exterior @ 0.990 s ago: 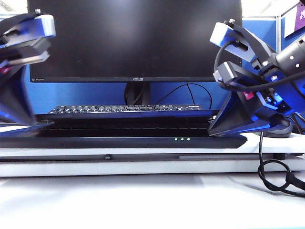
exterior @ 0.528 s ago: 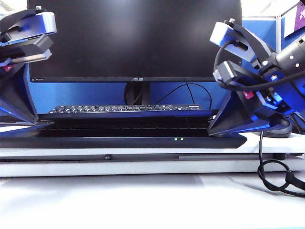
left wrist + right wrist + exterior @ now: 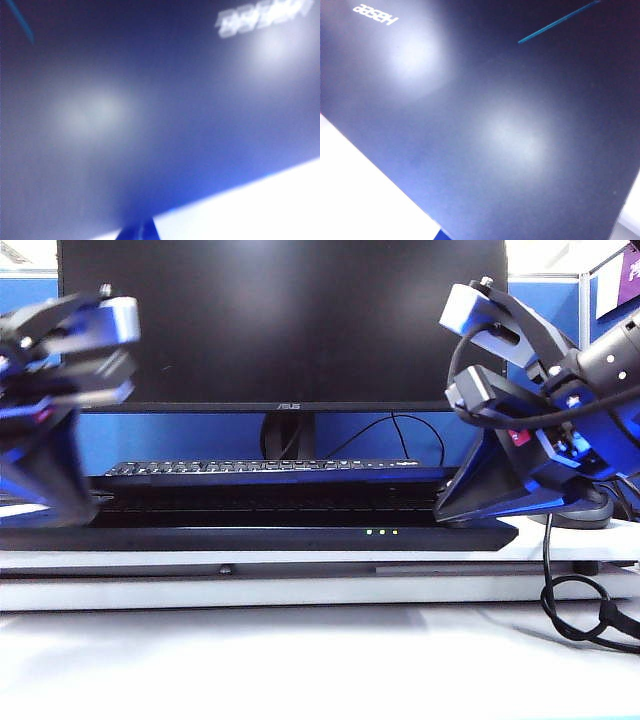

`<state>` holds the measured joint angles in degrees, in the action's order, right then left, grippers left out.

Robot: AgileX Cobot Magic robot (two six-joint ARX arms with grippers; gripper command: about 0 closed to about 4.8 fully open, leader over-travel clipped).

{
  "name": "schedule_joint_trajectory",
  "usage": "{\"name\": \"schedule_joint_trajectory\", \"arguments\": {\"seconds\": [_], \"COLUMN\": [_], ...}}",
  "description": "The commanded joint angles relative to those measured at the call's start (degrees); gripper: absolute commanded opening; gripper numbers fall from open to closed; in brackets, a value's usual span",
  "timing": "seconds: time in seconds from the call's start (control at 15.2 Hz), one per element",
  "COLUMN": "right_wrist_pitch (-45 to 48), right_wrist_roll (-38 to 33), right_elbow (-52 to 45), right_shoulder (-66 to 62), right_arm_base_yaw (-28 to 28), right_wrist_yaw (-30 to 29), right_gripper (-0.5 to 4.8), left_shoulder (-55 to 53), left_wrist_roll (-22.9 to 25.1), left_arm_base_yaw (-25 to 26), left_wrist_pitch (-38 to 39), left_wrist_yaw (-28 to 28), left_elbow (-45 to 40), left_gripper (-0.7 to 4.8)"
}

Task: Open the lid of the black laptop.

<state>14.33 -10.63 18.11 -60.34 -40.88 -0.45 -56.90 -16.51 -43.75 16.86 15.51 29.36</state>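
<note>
Behind everything stands the ASUS monitor (image 3: 283, 325), w/ a separate black keyboard (image 3: 262, 469) at its foot and the black laptop (image 3: 260, 530) in front on the white table (image 3: 300, 660), lid (image 3: 265, 481) raised only a crack above the base, three green LEDs (image 3: 382, 532) lit on the front edge. Left gripper (image 3: 62, 502) sits at the laptop's left end, motion-blurred, right gripper (image 3: 458, 512) at the lid's right end; both jaws shut, right one on nothing, can't tell grip on the left. Both wrist cams show just the dark lid top close up, right one w/ the pale Hasee logo (image 3: 375, 16), left one w/ a blurred pale mark (image 3: 261, 16).
</note>
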Motion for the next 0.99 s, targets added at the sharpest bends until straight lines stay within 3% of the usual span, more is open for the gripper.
{"name": "schedule_joint_trajectory", "arguments": {"seconds": [0.07,0.99], "right_wrist_pitch": [5.2,6.6], "right_wrist_roll": [0.1,0.2], "right_elbow": [0.7,1.4], "right_shoulder": [0.3,0.3], "right_arm_base_yaw": [0.3,0.4], "right_wrist_yaw": [2.0,3.3], "right_gripper": [-0.01,-0.01], "left_shoulder": [0.1,0.1], "left_wrist_roll": [0.1,3.6], "left_arm_base_yaw": [0.0,0.0], "left_wrist_pitch": [-2.4,-12.8], "left_wrist_yaw": [1.5,7.4], "left_elbow": [0.1,0.1], "left_gripper": [-0.04,-0.04]}}
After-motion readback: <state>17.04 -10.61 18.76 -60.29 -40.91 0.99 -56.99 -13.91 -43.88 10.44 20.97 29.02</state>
